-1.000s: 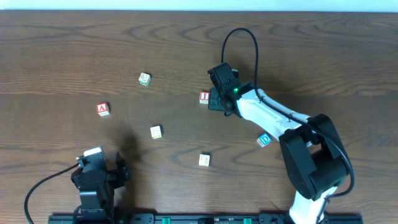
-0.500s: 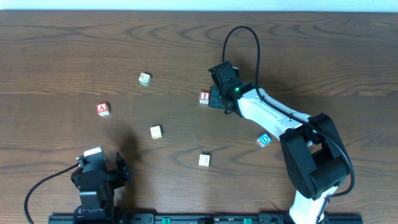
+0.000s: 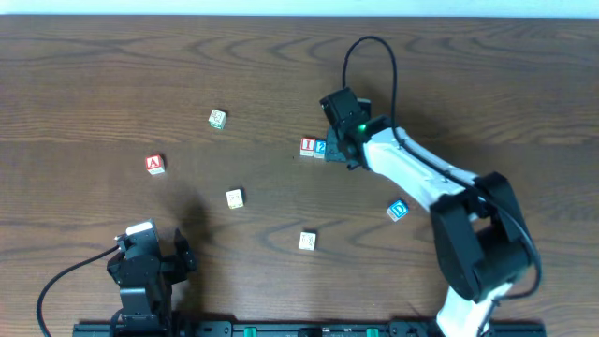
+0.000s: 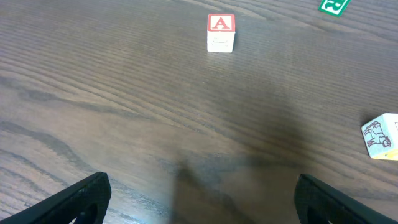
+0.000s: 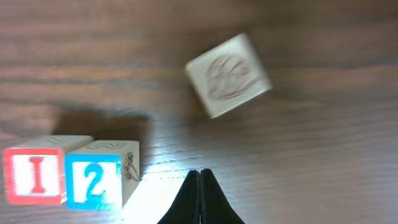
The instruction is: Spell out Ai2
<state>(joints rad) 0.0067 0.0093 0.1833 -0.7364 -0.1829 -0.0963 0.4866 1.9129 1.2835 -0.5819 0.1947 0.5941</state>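
The red letter A block (image 3: 155, 164) sits at the left of the table, and it shows far ahead in the left wrist view (image 4: 221, 31). The red I block (image 3: 307, 147) and the blue 2 block (image 3: 321, 147) stand side by side, touching, near the table's middle. In the right wrist view the I block (image 5: 34, 176) is left of the 2 block (image 5: 96, 180). My right gripper (image 3: 338, 153) (image 5: 200, 179) is shut and empty, just right of the 2 block. My left gripper (image 3: 150, 247) (image 4: 202, 205) is open and empty near the front edge.
Loose blocks lie about: a green-marked one (image 3: 217, 118) (image 4: 334, 6), a beige one (image 3: 235, 198) (image 4: 380, 135), another beige one (image 3: 307, 241) and a blue one (image 3: 398, 210). A tilted beige block (image 5: 228, 74) lies ahead of the right gripper.
My right gripper has drawn back to the right, uncovering the blue 2 block standing next to the I block. The left arm has not moved.
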